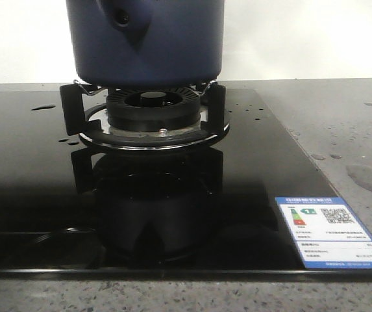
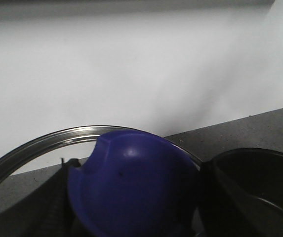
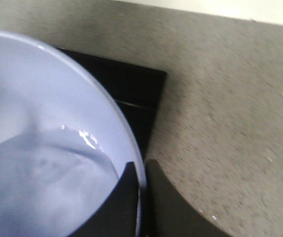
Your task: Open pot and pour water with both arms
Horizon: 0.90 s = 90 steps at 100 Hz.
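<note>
Pot (image 1: pixel 145 39) on burner (image 1: pixel 150 110), lid (image 2: pixel 131 182) off and gripped by left fingers. Bowl (image 3: pixel 47 148) rim pinched by right fingers. Pouring water left.

A black glass hob (image 1: pixel 36 195) is being carried by a speckled grey surface (image 1: pixel 341 123). A burner ring (image 1: pixel 152 110) with black supports is being reflected in the glass. A blue-edged energy label (image 1: pixel 332 231) is being shown at the hob's near right corner.
</note>
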Available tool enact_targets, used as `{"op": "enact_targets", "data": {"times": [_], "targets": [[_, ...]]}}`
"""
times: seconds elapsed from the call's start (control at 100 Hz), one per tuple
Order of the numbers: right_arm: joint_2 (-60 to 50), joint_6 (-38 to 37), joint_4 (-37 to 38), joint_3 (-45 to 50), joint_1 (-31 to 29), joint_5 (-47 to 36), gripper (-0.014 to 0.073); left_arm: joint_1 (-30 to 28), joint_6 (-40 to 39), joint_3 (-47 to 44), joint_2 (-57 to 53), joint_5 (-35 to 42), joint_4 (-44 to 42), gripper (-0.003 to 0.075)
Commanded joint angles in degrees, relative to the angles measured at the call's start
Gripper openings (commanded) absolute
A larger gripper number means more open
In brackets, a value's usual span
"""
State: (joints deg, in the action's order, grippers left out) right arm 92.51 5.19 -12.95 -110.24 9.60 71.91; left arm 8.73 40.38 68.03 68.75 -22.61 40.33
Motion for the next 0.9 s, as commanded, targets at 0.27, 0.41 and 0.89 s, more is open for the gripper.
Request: {"op": "enact_targets", "data": {"times": [0.27,0.41,0.89], "targets": [[4.0,-0.1,-2.0,-10.3,9.0,-10.0,-0.0066,-6.9,-0.2,2.1,-1.3,3.5,4.0,0.0339],[5.1,0.3,-2.0,-9.8,10.9,-17.1,-0.0064,-7.1,-0.2,2.1,-1.3,3.6,4.0,0.0339],[-2.9,5.2,4.9,19.6,16.5,-66.4,-0.0046,-7.1,-0.2,2.1,-1.3,3.5,4.0,0.0339]]}}
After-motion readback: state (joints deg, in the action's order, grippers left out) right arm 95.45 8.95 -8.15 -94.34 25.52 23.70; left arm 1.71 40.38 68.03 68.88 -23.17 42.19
